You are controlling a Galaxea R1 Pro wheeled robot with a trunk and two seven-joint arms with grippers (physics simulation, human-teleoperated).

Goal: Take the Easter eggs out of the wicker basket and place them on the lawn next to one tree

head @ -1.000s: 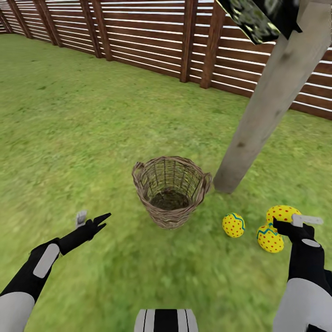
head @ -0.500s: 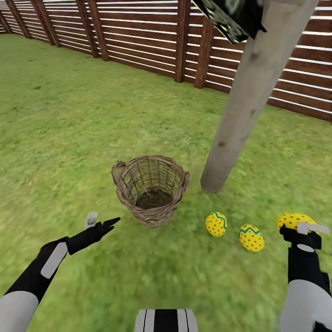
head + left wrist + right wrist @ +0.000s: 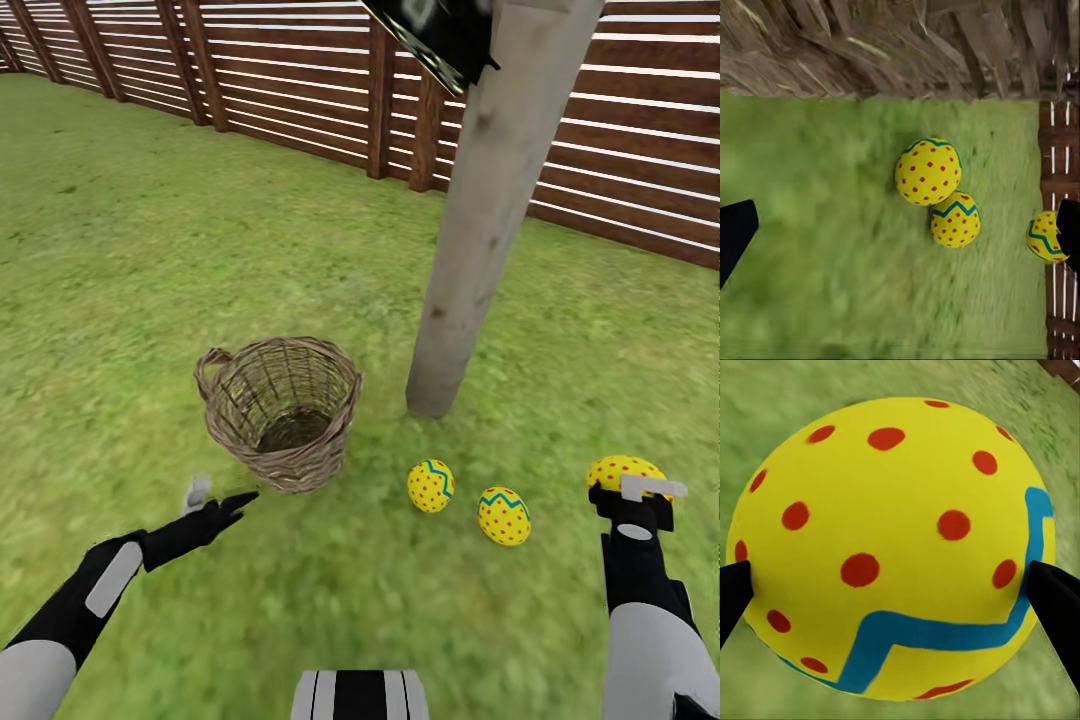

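Head view: wicker basket [image 3: 281, 412] upright on the lawn [image 3: 120, 260], beside the tree trunk [image 3: 478, 215]; two Easter eggs [image 3: 431, 486] [image 3: 504, 516] on grass near its foot. Right gripper [image 3: 630, 485] clamped on third egg [image 3: 622, 470]. Left gripper [image 3: 218, 499] near the basket, fingers apart, holding nothing.

Left wrist view: two eggs [image 3: 928, 172] [image 3: 955, 220] overlapping in view on grass, third [image 3: 1045, 236] farther off.

Right wrist view: held egg [image 3: 891, 544] between dark fingertips [image 3: 1055, 604].

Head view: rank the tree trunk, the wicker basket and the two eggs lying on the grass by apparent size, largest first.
1. Tree trunk
2. Wicker basket
3. Egg nearer the basket and the other grass egg: they look alike, so no ranking between them.
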